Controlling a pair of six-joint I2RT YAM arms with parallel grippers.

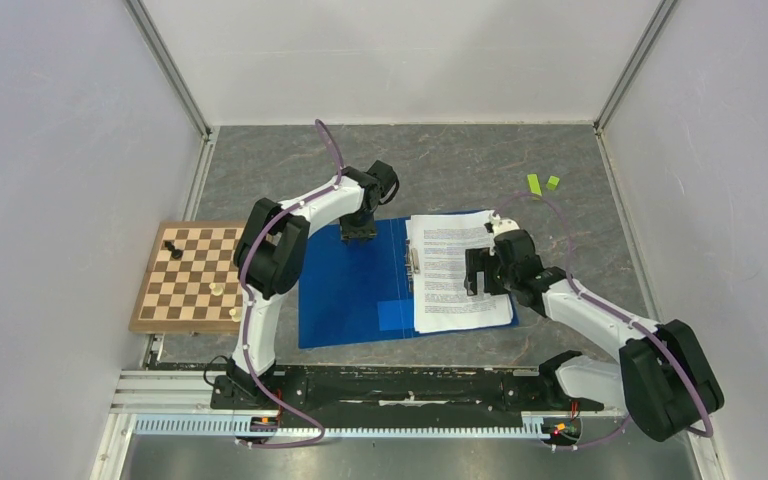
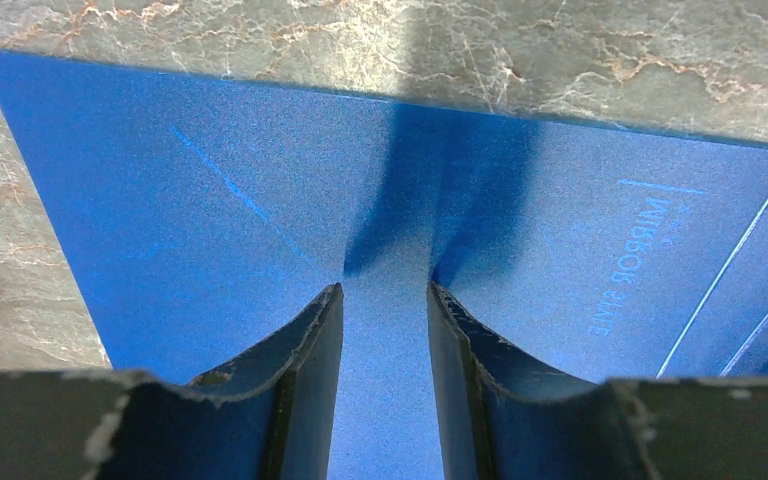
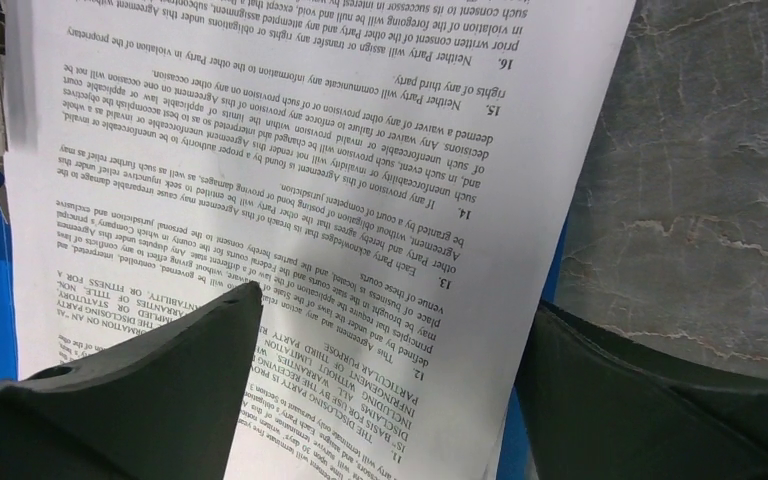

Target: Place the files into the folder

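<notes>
Top cam hangs above and behind the arm bases, looking down on the whole table (image 1: 440, 160), far wall at the top of its view. Left wrist cam sits super close over the folder (image 2: 210, 220), peering past its own fingers (image 2: 310, 400). Right wrist cam is just as tight on the files (image 3: 260, 150), the print upside down. Both wrist patches fall inside the overhead view; the two wrist cams share blue folder and grey tabletop.

chessboard (image 1: 192, 277), green blocks (image 1: 543, 184), grey tabletop (image 1: 460, 160)
</notes>
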